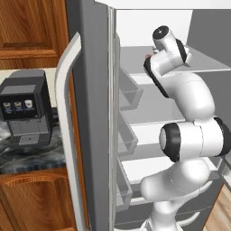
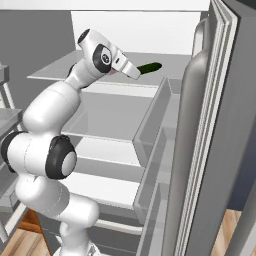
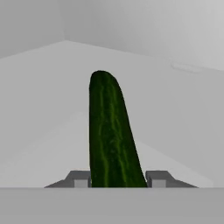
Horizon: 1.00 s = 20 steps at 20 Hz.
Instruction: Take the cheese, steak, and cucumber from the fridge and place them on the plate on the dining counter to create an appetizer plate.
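One open fridge [image 2: 215, 150] dominates, its doors swung wide and its grey shelves facing the white arm [image 2: 50, 150], which reaches onto an upper shelf. On that shelf lies the cucumber [image 3: 111, 135], pointing away from the hand, its near end between the gripper [image 3: 118, 178] tips. The jaws flank that end closely; whether the pads already touch and grip it cannot be told. Judged risks: a hold taken at the very end lets the glossy, rounded body pivot or squirt out on lifting; a hasty withdrawal could clip the door bins.
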Tool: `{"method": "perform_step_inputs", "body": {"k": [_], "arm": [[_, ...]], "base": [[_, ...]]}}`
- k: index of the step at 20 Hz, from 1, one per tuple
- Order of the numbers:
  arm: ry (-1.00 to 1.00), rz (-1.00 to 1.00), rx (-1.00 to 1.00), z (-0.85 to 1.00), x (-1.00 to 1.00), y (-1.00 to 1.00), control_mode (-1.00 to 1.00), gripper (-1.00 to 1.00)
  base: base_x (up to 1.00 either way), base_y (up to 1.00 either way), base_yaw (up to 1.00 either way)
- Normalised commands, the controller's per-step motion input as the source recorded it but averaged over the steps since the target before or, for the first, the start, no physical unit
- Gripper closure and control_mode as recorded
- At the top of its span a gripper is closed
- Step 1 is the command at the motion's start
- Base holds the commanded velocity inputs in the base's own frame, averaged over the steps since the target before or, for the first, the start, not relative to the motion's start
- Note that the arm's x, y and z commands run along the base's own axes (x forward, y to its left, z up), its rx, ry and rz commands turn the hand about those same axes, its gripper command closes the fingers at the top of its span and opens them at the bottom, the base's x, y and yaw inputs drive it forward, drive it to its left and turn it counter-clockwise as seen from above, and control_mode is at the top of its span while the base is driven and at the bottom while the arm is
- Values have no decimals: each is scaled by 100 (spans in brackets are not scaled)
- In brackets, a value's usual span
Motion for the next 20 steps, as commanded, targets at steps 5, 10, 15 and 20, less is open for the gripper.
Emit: {"method": "perform_step_inputs", "body": {"k": [5, 10, 15, 20], "arm": [[0, 0, 0, -8, -33, 0, -100, 100], [0, 0, 0, -18, -100, 13, -100, 100], [0, 10, 0, -14, -100, 7, -100, 100], [0, 38, 7, -6, -100, 0, -100, 100]], "base": [[0, 0, 0], [0, 0, 0], [0, 0, 0], [0, 0, 0]]}}
